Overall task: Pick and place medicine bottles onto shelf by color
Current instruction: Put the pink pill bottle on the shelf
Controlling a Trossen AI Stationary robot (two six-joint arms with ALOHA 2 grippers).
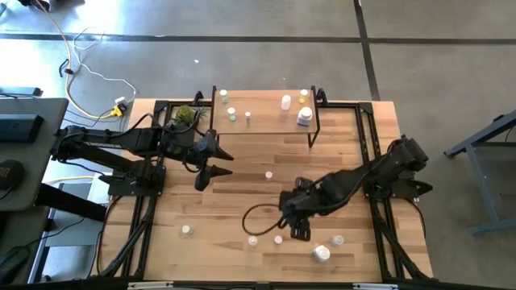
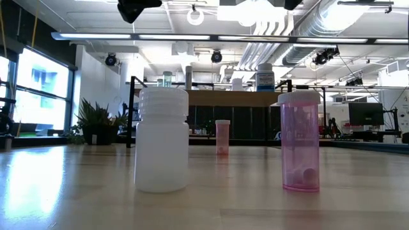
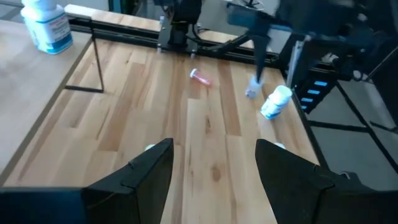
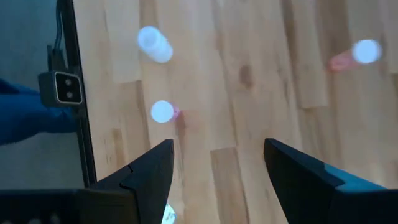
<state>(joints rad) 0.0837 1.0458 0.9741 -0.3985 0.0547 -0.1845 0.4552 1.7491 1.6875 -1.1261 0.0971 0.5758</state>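
The shelf stands at the table's far edge and carries several small bottles, among them a white one with a blue label. More medicine bottles are scattered on the table: a pink one mid-table, a white one and a pink one near the front. My left gripper hovers open, in front of the shelf's left end. My right gripper hangs open above the front bottles and points steeply down; a white bottle and a pink one lie beyond its fingers.
A small green plant stands beside the shelf's left end. A larger white bottle lies near the front right, with another small bottle beside it and one at the front left. Black frame rails run along the table's sides.
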